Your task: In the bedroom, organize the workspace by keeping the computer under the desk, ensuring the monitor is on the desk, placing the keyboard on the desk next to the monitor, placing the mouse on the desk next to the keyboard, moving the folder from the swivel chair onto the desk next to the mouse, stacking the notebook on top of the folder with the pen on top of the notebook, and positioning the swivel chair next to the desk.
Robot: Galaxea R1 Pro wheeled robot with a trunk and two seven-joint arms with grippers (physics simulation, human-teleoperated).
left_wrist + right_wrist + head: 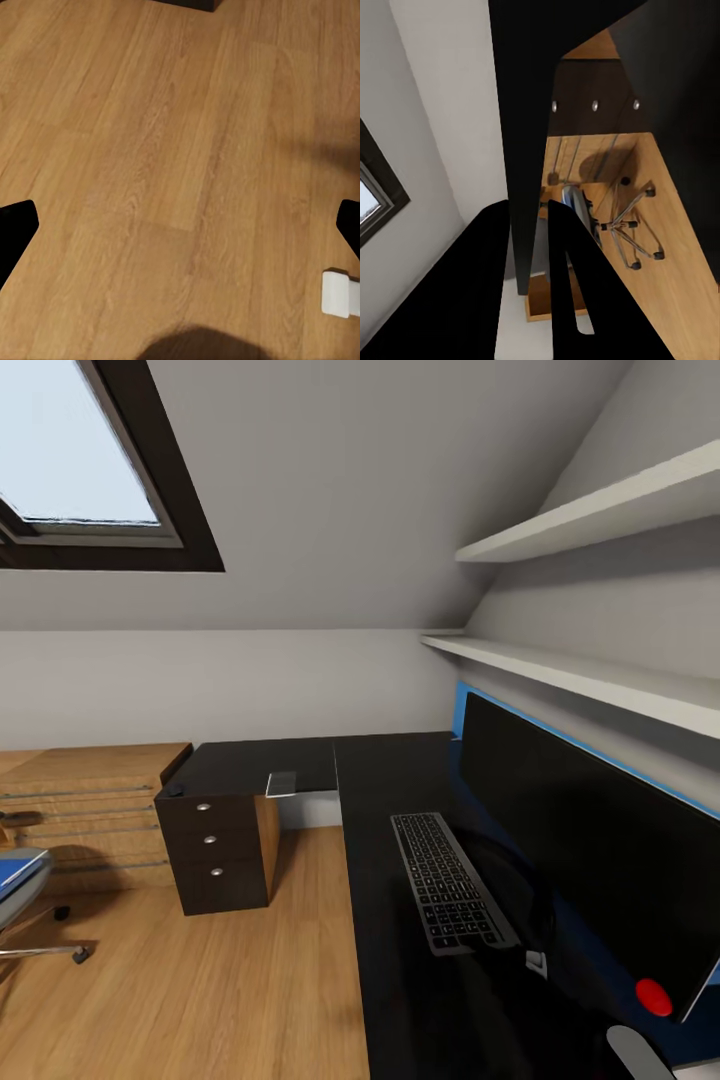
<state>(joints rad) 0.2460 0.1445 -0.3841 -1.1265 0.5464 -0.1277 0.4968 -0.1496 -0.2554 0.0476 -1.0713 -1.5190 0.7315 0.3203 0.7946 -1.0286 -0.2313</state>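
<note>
I see the slim grey keyboard (452,884) lying flat on the glossy black table (400,980) before the wide thin monitor (590,860), and I cannot tell either arm's jaws.

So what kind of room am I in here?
Looks like an attic bedroom or home office: a black desk with monitor and keyboard, a skylight in the sloped ceiling, and wood flooring.
</note>
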